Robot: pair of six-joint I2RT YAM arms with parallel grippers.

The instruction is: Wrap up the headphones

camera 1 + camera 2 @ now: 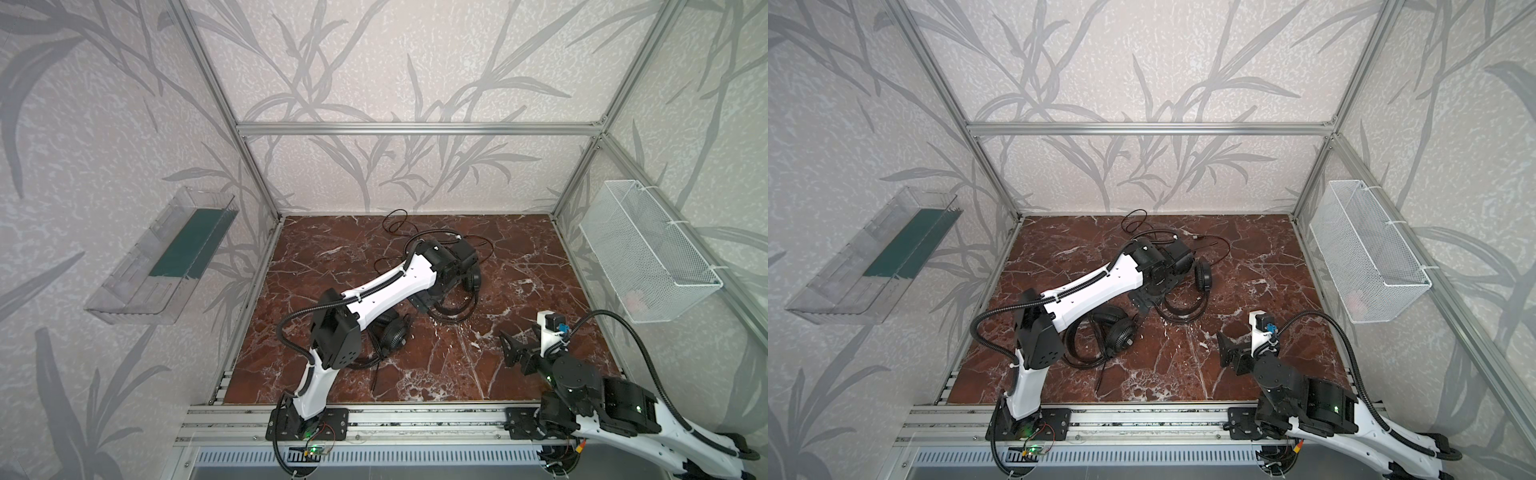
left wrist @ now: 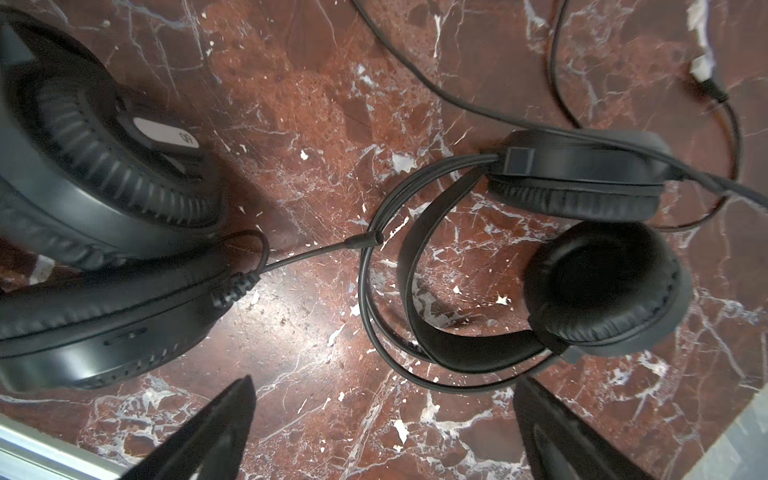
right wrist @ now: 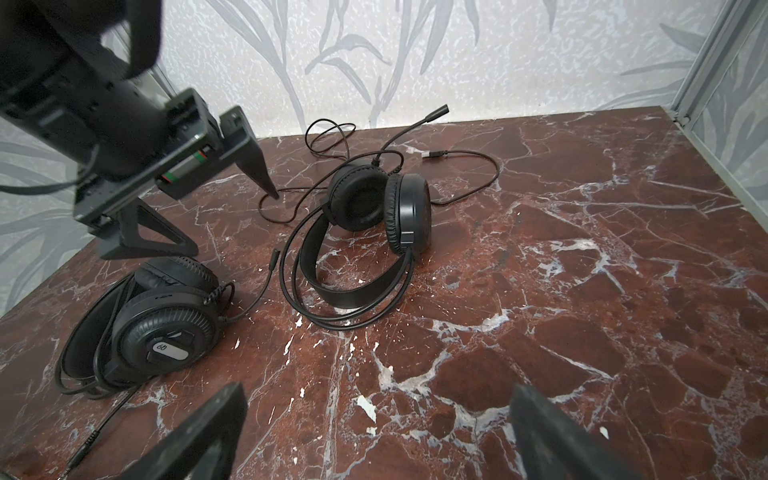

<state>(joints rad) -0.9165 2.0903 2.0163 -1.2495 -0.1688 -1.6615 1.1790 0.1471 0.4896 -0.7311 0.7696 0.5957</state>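
Two headsets lay loose on the marble table (image 1: 332, 257), with both claws spread wide and holding nothing.

In both top views the left claw (image 1: 1142, 301) hung over the middle of the frame, between the two headsets. Its fingers (image 2: 224, 424) were spread wide, with only bare table between them. The far headset (image 1: 1202, 276) lay just right of centre, and its thin cable (image 1: 395, 220) looped loose toward the back wall. The near headset (image 1: 1117, 332), with a grey label on one earcup, lay lower and left of centre, beside the left arm's elbow. Its own cable trailed toward the front edge. The right claw (image 1: 513, 348) stood in the lower right, just as wide and empty, well apart from both headsets.
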